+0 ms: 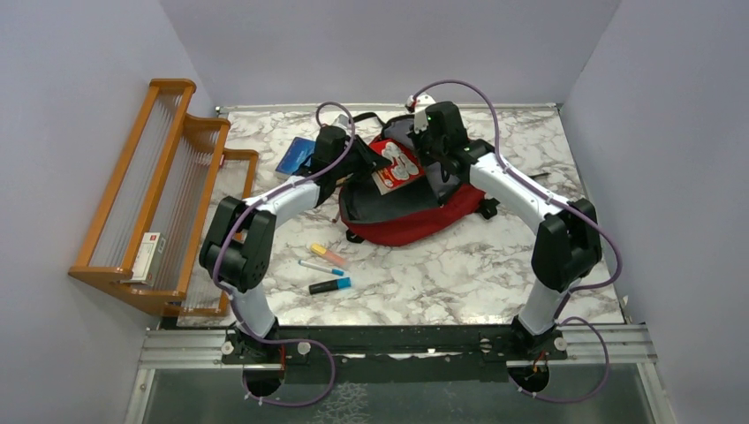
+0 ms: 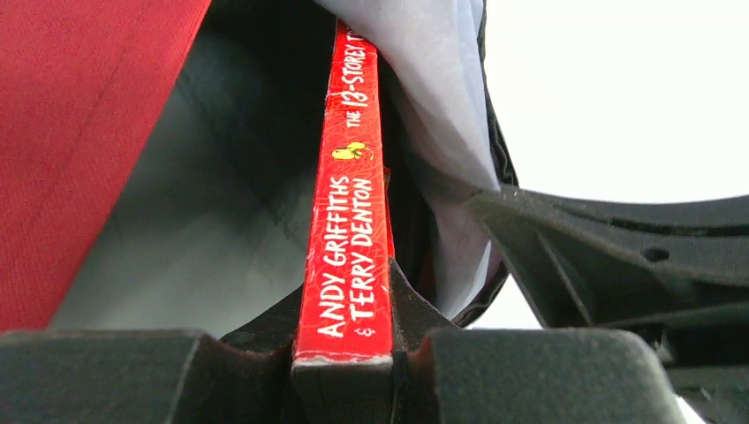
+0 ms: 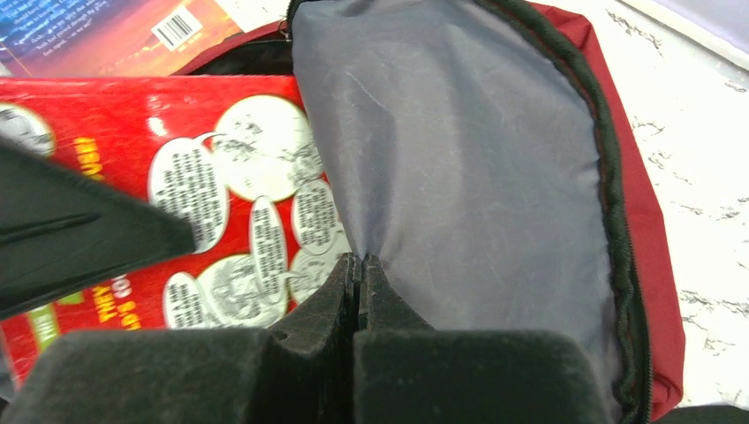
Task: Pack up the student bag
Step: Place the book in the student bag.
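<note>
Left gripper (image 2: 344, 353) pinches the red book (image 2: 349, 221) at the bag (image 1: 415, 225) mouth. Right gripper (image 3: 356, 283) pinches the lining (image 3: 459, 159). Blue book (image 1: 294, 156) and markers (image 1: 320, 267) lie unpacked.

The student bag (image 1: 408, 231) is a large red fabric backpack. It lies flat on the marble table (image 1: 530, 265), toward the far middle, between my two arms. Its main compartment is unzipped and gapes upward, showing smooth grey lining (image 3: 477, 168) edged by a black zipper (image 3: 609, 194). My right gripper (image 3: 356, 265) is pinched closed on a fold of that lining. A red book (image 1: 395, 166) sits partly in the opening.
</note>
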`<act>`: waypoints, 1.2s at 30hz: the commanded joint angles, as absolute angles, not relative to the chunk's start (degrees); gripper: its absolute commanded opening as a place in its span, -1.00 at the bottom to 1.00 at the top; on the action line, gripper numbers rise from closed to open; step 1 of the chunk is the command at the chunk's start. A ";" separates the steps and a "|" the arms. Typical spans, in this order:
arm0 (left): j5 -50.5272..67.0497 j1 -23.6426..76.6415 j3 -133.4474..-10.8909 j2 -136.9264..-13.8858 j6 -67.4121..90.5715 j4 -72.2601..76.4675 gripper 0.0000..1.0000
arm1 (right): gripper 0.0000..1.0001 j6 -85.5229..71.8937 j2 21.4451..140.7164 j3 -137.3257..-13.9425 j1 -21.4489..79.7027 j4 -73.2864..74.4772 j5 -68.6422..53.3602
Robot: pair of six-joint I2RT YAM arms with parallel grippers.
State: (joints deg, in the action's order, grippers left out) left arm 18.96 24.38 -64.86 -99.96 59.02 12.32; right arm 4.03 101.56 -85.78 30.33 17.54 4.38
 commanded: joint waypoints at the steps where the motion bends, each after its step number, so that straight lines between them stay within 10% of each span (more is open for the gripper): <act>1: 22.47 24.98 -70.82 -104.28 61.09 22.46 -1.00 | -0.98 1.70 97.80 -84.99 30.40 12.79 0.92; 30: 19.61 32.30 -91.77 -132.60 67.52 36.30 -1.00 | -0.98 0.18 96.92 -81.61 30.36 12.92 4.58; 36: 20.64 32.78 -90.84 -133.64 66.42 36.30 -0.31 | -0.98 0.15 97.39 -81.11 29.95 13.88 7.99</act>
State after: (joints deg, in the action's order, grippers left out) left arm 19.70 32.29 -89.62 -133.80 66.59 30.92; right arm 1.08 99.61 -81.45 30.24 15.51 5.56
